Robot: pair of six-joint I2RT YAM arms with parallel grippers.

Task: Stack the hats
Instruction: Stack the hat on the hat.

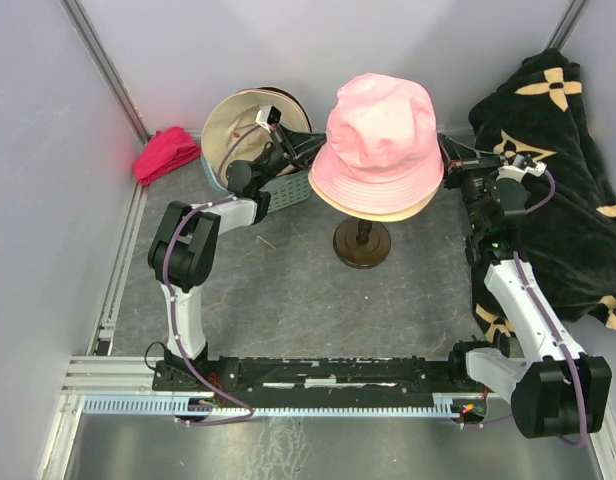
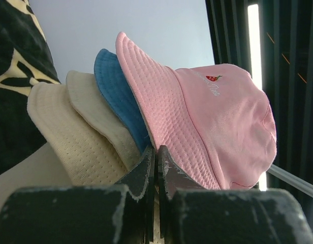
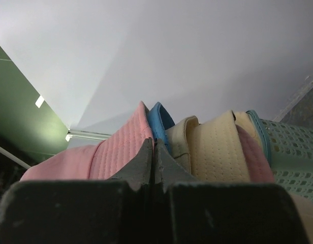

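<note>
Top view: saw pink hat (image 1: 378, 150) capping stack on stand (image 1: 362, 243), centre. Found left gripper (image 1: 306, 150) at brim's 9 o'clock, right gripper (image 1: 450, 160) at 3 o'clock. Spotted loose cream hat (image 1: 233, 120) in teal basket (image 1: 288, 190) at 10 o'clock, not yet stacked.

Left wrist: found left gripper clenched at pink brim edge, with blue hat (image 2: 113, 86) and pale hats (image 2: 70, 132) nested under. Couldn't tell whether fabric was pinched.

Right wrist: found right gripper clenched where pink and blue brims met. Same doubt.

Judged risk: pulling away with cloth caught would drag stack askew or tip stand.
</note>
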